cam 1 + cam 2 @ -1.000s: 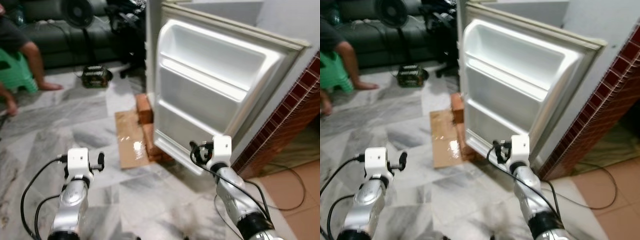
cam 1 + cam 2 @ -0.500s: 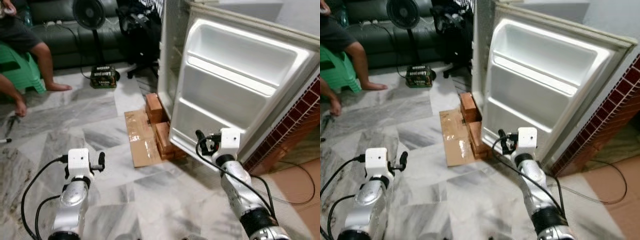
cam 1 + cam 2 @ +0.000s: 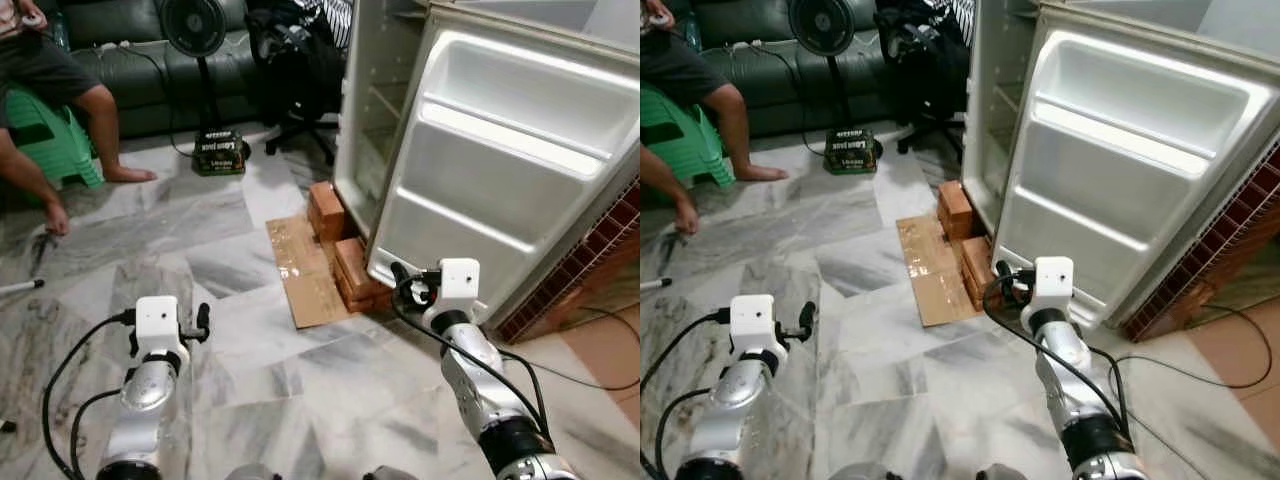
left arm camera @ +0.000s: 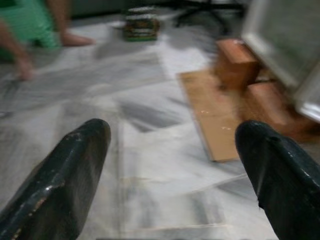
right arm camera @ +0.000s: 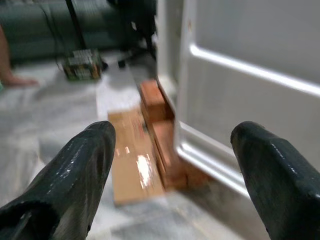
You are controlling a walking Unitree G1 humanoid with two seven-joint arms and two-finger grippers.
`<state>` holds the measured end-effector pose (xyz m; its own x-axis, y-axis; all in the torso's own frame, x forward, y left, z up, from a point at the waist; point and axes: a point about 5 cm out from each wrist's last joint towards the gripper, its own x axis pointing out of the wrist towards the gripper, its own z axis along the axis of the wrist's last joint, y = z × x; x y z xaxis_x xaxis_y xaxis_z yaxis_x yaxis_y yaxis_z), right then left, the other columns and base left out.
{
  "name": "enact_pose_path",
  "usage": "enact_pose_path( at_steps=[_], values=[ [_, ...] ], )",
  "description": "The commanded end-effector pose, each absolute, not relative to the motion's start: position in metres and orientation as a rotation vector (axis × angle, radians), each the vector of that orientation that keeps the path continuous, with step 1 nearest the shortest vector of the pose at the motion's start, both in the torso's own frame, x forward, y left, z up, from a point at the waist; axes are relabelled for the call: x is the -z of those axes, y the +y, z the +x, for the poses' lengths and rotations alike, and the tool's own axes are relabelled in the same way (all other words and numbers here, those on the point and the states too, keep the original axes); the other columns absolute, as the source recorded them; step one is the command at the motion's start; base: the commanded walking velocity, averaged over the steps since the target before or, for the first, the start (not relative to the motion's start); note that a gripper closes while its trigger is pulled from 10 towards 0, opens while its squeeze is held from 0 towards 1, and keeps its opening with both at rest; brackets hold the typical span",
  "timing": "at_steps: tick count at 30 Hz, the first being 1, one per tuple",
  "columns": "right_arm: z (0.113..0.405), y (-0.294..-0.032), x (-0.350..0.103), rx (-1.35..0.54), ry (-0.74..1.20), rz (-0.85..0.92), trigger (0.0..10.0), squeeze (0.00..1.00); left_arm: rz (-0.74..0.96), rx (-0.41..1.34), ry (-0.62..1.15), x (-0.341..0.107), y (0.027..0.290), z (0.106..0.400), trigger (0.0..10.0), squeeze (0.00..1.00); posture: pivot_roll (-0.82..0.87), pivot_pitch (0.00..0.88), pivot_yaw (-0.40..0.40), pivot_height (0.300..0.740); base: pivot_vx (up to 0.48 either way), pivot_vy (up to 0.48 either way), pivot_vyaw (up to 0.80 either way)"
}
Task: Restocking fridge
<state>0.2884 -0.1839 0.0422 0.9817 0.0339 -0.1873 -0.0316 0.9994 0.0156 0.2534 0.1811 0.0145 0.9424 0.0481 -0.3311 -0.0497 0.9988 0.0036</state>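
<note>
The view had swung left, showing the fridge interior at upper right; both end effectors, left and right, gaped empty, nothing to stock.

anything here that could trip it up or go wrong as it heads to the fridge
Three possible risks. The bricks and the cardboard sheet lie on the floor right at the fridge's foot, so a step there might stumble or slip. The right hand sits close to the open fridge door, and could knock it. A person sits on a green stool to the left, with a foot out on the marble floor.
</note>
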Motion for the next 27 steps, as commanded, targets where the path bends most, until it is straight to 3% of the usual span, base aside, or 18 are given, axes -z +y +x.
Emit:
enact_pose_path(
  at_steps=[1,7,27],
  values=[
    [0.294,-0.179,-0.048,-0.050,0.167,0.017,10.0,0.00,0.003,-0.055,0.327,-0.018,0.189,0.254,10.0,0.00,0.02,0.021,0.017,0.740,0.000,0.000,-0.58],
    [0.293,-0.179,-0.047,-0.054,0.169,0.018,10.0,0.00,0.003,-0.051,0.327,-0.018,0.188,0.253,10.0,0.00,0.02,0.012,0.021,0.740,0.000,0.000,-0.64],
    [0.293,-0.174,-0.046,-0.068,0.174,0.032,10.0,0.00,-0.047,-0.045,0.294,-0.027,0.186,0.254,10.0,0.00,0.03,0.039,0.027,0.740,0.000,0.000,-0.03]
  ],
)
